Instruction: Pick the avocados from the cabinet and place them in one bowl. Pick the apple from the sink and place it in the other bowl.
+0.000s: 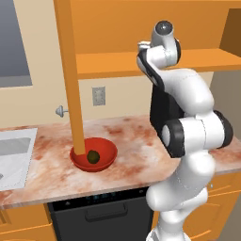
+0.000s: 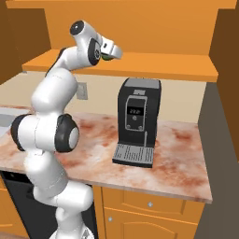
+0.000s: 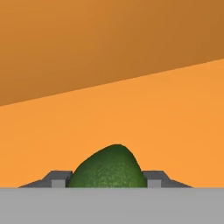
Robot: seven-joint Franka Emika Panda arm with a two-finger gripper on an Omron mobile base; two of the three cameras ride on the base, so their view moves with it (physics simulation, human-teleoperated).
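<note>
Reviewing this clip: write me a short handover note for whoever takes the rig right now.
Gripper: shut on the dark green avocado, up at the orange wooden cabinet shelf.
Olive-brown avocado: already in the glossy red bowl on the marbled counter.
Light grey sink: at the counter's left end; its inside can't be judged from here.
Done: one avocado bowled, the second gripped.
Left: carry this avocado to the red bowl, then handle the apple.

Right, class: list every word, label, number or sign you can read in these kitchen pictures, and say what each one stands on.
Coffee machine: a small lit display on its front shows pale marks, too small and blurred to read.
Dishwasher: a row of tiny bluish marks along its top edge, also unreadable.
Wall outlet: no text.
Nothing else carries writing; there is no readable text.
</note>
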